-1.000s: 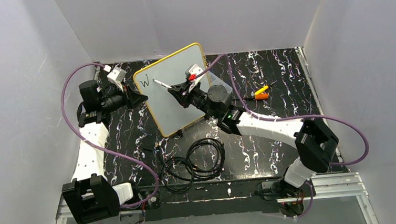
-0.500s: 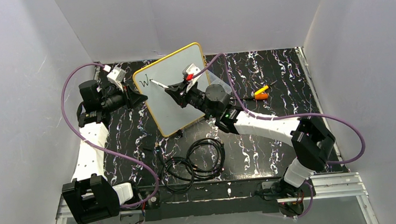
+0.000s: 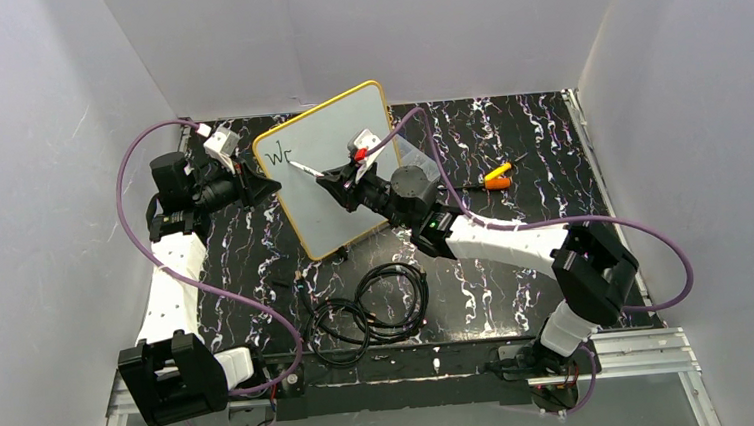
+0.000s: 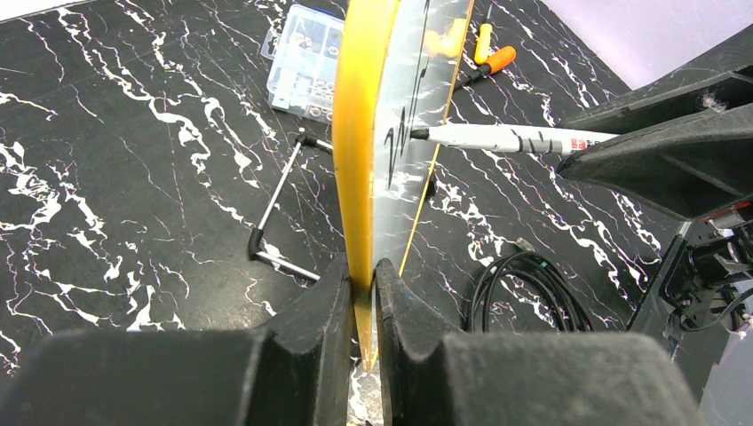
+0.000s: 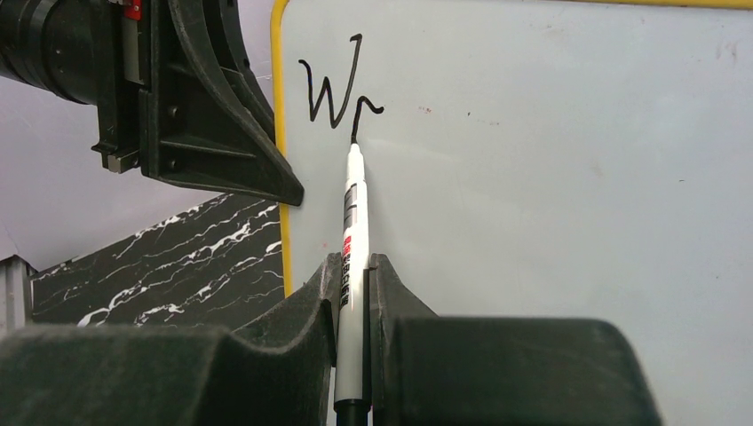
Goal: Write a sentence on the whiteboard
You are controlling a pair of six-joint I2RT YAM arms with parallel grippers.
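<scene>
Two marks start the sentence [image 5: 339, 90]. Our left gripper [image 4: 364, 277] pinches the whiteboard [image 5: 550, 186], our right gripper [image 5: 354, 271] the marker [image 5: 352, 209].

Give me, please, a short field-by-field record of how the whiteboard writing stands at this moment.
whiteboard: gripped at its yellow frame
left claw: shut on the whiteboard's edge
right claw: shut on a white marker
marker tip: touching the board at the end of the last stroke
sentence: only a W and the start of a second letter
nearby: clear compartment box, black cables, orange-handled tools
</scene>
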